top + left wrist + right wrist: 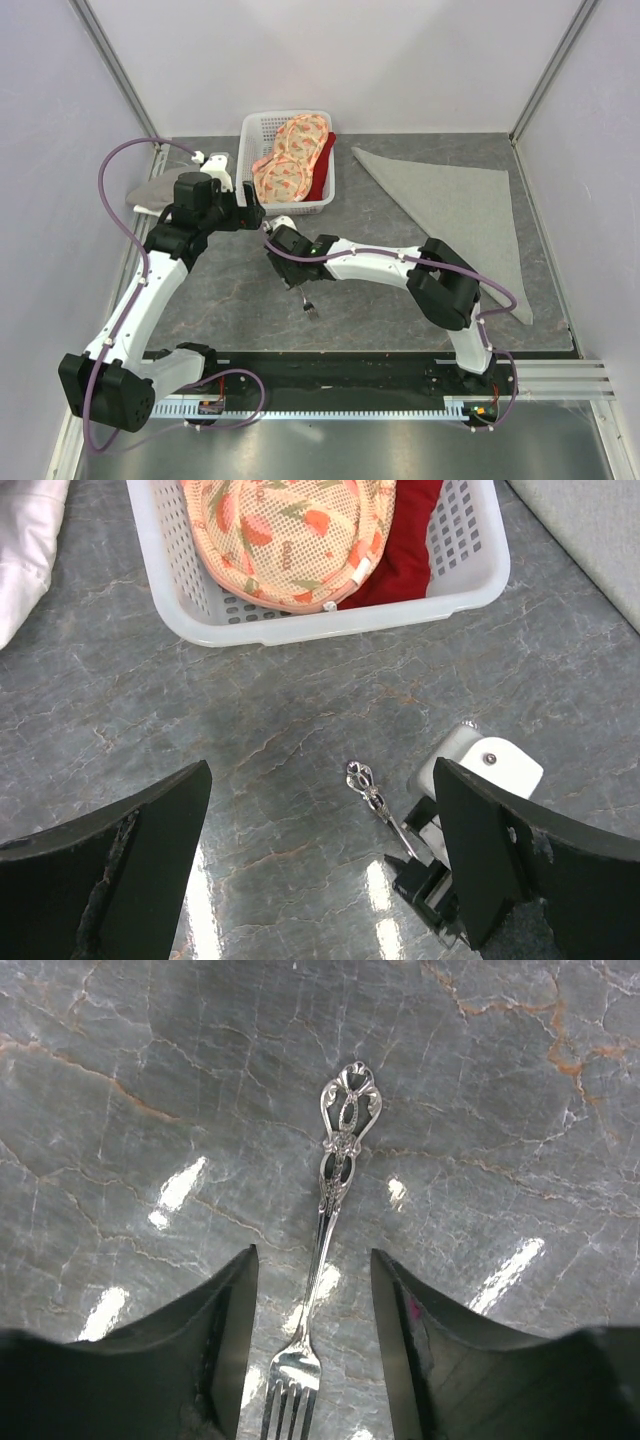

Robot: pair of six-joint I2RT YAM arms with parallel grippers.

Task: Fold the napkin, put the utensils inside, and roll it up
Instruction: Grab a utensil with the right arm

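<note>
The grey-green napkin [450,210] lies flat as a triangle at the back right; a corner of it shows in the left wrist view [600,530]. The silver fork [335,1190] lies on the dark table between my right gripper's fingers, tines toward the wrist and ornate handle pointing away. Its tines show in the top view [310,306] and its handle end in the left wrist view [362,778]. My right gripper [313,1260] is open, with a gap on each side of the fork. My left gripper [320,860] is open and empty, just left of the right gripper [278,232].
A white basket [250,130] at the back centre holds orange-pink patterned cloths [290,160] and a red cloth [322,170]. A smaller grey-and-white cloth [150,190] lies at the back left. The two grippers are close together in front of the basket.
</note>
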